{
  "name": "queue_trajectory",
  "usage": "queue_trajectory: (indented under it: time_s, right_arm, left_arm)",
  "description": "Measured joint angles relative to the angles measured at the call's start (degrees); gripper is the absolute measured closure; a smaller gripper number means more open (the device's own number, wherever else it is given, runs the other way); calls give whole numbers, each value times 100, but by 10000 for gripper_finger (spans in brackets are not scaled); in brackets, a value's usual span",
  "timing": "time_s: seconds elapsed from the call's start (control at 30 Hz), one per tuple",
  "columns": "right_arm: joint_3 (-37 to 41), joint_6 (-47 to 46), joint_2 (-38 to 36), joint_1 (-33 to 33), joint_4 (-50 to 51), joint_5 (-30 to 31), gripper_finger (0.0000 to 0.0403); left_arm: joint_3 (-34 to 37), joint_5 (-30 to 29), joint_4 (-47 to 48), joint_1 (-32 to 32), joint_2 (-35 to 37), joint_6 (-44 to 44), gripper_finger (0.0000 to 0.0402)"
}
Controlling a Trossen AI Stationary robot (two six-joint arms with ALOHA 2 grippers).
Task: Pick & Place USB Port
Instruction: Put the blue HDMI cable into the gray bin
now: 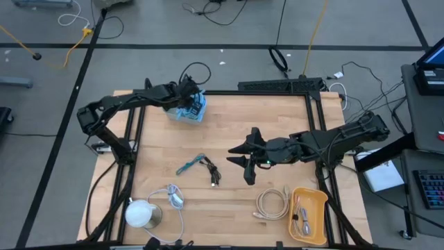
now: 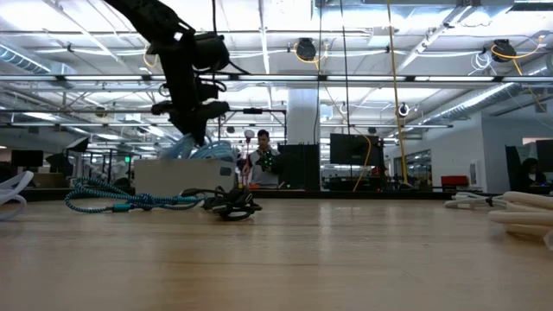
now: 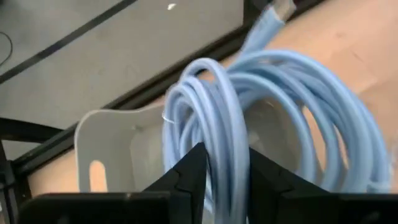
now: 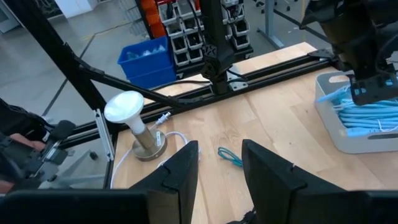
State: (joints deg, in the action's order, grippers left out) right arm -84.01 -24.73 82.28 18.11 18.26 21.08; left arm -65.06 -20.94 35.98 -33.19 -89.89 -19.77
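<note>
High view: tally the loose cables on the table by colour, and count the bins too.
Light blue cable, in the white bin, left gripper above it: 1
Teal cable: 1
Black cable: 1
White cable by the lamp: 1
Beige cable: 1
Bins, white bin and yellow bin: 2
Total: 5 cables, 2 bins

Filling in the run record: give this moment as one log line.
left claw: over white bin, around light-blue cable coil | right claw: mid-table, empty, open | teal cable: on table
</note>
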Motion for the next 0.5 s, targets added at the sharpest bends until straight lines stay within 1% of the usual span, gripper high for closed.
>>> queue_trajectory:
  time_s: [0.1, 0.3, 0.43, 0.5]
  right_arm:
    - [0, 9, 0, 0, 0, 2, 287]
    - [-2, 11, 0, 0, -2, 11, 287]
    - [0, -2, 0, 0, -2, 22, 287]
    - [-1, 0, 0, 0, -1, 28, 287]
  left_arm:
    - [7, 140, 198, -122, 29, 4, 285]
    - [7, 144, 366, -199, 57, -85, 216]
    - [7, 150, 267, -293, 291, -203, 169]
    - [8, 187, 275, -359, 466, -273, 152]
